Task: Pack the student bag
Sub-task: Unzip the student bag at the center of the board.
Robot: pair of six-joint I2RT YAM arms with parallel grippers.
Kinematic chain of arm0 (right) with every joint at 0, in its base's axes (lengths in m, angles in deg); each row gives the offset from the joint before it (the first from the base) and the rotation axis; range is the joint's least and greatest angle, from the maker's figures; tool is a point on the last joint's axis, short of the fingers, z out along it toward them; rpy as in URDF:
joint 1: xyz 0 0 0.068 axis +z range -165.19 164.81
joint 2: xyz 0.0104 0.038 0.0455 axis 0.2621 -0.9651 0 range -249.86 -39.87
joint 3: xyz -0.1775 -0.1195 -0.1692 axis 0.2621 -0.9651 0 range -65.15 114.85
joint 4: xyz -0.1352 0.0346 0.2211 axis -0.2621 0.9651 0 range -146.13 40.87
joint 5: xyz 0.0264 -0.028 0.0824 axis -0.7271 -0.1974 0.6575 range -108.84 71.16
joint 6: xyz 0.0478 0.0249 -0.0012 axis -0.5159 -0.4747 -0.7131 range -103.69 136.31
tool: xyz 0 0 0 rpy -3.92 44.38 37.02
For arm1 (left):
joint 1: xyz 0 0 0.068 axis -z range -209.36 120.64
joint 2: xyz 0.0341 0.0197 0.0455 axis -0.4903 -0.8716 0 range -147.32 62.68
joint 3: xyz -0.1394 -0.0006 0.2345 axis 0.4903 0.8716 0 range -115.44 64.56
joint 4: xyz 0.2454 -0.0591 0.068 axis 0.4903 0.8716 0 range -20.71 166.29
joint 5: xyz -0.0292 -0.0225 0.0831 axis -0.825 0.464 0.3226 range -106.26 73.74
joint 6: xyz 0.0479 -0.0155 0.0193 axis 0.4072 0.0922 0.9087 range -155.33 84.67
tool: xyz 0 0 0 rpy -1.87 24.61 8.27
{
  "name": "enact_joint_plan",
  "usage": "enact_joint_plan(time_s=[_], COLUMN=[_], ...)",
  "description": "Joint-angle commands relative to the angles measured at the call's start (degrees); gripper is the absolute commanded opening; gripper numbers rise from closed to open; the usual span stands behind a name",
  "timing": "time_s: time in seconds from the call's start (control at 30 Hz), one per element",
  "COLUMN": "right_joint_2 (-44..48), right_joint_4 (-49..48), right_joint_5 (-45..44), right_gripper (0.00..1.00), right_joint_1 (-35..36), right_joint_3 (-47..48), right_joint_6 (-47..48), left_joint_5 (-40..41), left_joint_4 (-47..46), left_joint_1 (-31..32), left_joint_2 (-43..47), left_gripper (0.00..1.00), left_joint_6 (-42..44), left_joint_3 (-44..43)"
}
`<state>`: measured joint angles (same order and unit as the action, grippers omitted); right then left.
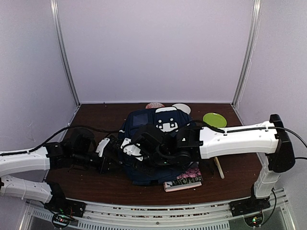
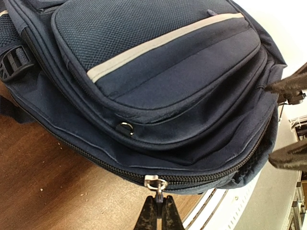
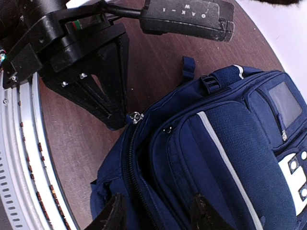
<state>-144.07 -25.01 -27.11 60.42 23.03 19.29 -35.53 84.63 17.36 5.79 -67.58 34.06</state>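
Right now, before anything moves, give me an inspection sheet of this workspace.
Surface: dark wooden table, a few specks beside the bag.
Job's things: student bag lying front up mid-table.
Clutter: green plate, white disc, pinkish item behind the bag, floral book at the bag's near edge, wooden stick.
Grippers: left gripper shut on the zip pull; right gripper, jaws apart astride the bag's edge, clamping unclear.
Cables: black cable looping off the left arm.
Surroundings: white walls, metal rail at the near edge.
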Motion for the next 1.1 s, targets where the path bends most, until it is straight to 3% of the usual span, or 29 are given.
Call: enact_joint_plan(time_s=[0.0, 0.1, 0.17, 0.33, 0.43, 0.57, 0.77, 1.07], right_joint_2=[-2.12, -2.14, -1.79, 1.30, -0.26, -2.75, -2.06, 8.97], right_joint_4=[1.25, 1.24, 1.76, -1.98, -0.17, 2.62, 2.39, -4.03], right_joint_5=[-5.06, -5.16, -4.78, 0.53, -0.29, -4.10, -4.24, 2.21], right_gripper=[0.37, 0.24, 0.21, 0.48, 0.49, 0.39, 0.00, 0.00], right_joint_1=[0.08, 0.12, 0.06, 0.14, 0.12, 0.10, 0.10, 0.06], right_joint_3=[2.10, 1.99, 1.79, -1.70, -0.15, 1.27, 0.10, -10.87], right_joint_6=[1.01, 1.51, 1.68, 1.48, 1.38, 1.07, 0.94, 1.85], left_joint_5=[-0.62, -0.22, -0.07, -0.31, -0.33, -0.34, -0.04, 6.36], left_joint_4=[-4.33, -4.43, -4.44, -4.26, -4.26, -4.15, -4.22, -3.94], left_joint_1=[0.39, 0.39, 0.38, 0.39, 0.40, 0.40, 0.40, 0.27], left_joint_2=[0.18, 0.66, 0.85, 0.56, 0.76, 1.58, 2.37, 0.76], left_gripper=[0.00, 0.00, 0.00, 0.00, 0.00, 0.00, 0.00, 0.00], left_joint_6=[-1.17, -1.45, -1.58, -1.75, -1.96, -2.17, -2.93, -4.71], left_joint_3=[1.00, 1.07, 1.08, 0.88, 0.75, 1.11, 2.05, 2.48])
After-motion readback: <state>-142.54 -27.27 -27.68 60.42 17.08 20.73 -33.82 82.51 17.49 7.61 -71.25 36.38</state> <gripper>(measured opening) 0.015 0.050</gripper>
